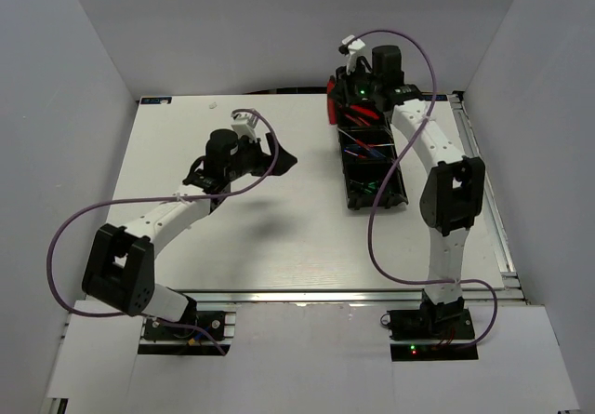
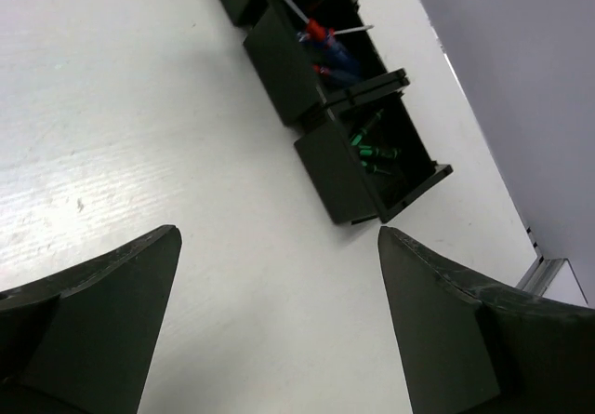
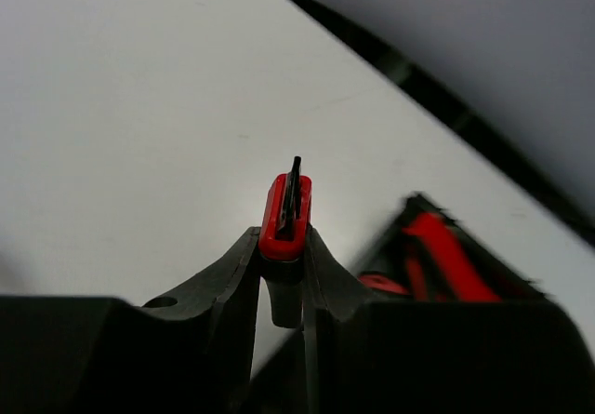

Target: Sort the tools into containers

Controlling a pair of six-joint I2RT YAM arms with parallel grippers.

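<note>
Fingers [image 2: 112, 312] of the left gripper [image 2: 277, 237] stand wide apart with nothing between them, released, and hang above bare white surface [image 1: 279, 247]. In the top view this gripper [image 1: 284, 161] sits a little left of the middle of the surface, well apart from the tray and pointing toward it.

To its right lies the long black tray [image 2: 325, 167], its three open compartments in a row running from near to far along the right half of the surface. The near compartment holds green-handled screwdrivers [image 2: 375, 151] lying flat on its floor. The middle compartment holds blue-and-red-handled screwdrivers [image 2: 327, 44], their thin metal shafts slanting up against the walls. The far compartment shows red at the top edge of the left wrist view, but little more of it from there.

Farther right, the right arm reaches along the tray to its far end. The right gripper [image 3: 284, 247] is clenched on a red-handled tool [image 3: 285, 211], held on edge with a dark metal part showing above the red grip; whether it is the pliers or the cutters cannot be told. In the top view that tool [image 1: 331, 105] hangs at the left rim of the far compartment. Just right of it, inside that compartment, lies another red-handled tool [image 3: 446, 251], blurred.
</note>
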